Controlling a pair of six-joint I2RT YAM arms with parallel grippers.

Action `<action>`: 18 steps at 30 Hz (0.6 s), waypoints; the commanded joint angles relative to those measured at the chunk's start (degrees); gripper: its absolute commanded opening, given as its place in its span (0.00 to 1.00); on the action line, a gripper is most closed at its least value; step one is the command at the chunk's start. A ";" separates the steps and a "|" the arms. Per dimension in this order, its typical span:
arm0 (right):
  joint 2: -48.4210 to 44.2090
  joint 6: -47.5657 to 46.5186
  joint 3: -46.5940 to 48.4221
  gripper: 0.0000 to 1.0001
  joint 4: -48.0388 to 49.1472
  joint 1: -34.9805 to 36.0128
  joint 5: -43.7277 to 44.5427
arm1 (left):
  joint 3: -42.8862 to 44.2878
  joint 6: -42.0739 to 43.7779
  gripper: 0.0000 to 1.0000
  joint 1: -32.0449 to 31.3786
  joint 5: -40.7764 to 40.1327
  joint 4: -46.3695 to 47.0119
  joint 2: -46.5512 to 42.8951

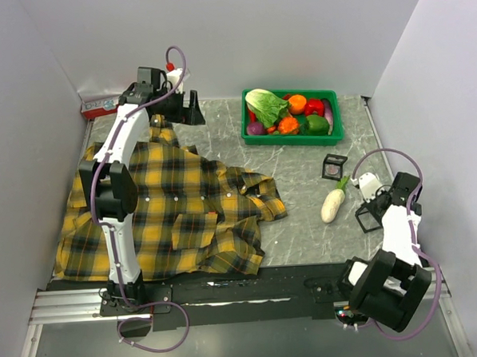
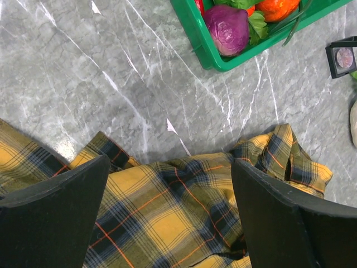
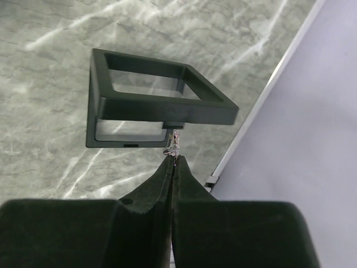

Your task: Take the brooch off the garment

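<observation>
— Whereabouts of the brooch [image 3: 174, 143]?
— Pinched in the right gripper [image 3: 173, 162], jaws tight on it, just by a black frame [image 3: 162, 106], near the right edge of the marble table [image 3: 50, 67].
— And the left gripper [image 2: 170, 167]?
— Spread wide over the far edge of the plaid shirt [image 2: 167, 218]; bare marble beyond, up to the green basket [image 2: 199, 34].

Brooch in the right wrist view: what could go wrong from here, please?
1. The right gripper pinches the brooch only at its very fingertips, so it may slip out.
2. It hangs close to the black frame, near the table edge; a drop could send it off the table.
</observation>
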 commanded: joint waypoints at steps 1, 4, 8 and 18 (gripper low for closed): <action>0.43 -1.30 -0.34 0.00 3.70 -0.23 -2.10 | -0.04 1.26 0.96 -0.94 -0.81 -0.30 -3.92; 2.36 -0.69 0.37 0.00 3.97 -0.14 -2.45 | -0.13 1.27 0.96 -1.12 -0.89 -0.47 -3.74; 4.12 -0.42 0.72 0.00 4.58 0.30 -2.97 | 0.05 1.27 0.96 -1.20 -1.25 -0.47 -3.57; 5.88 -0.07 0.20 0.00 5.28 3.63 -2.27 | 0.05 1.53 0.96 -1.99 -2.04 -0.47 -3.21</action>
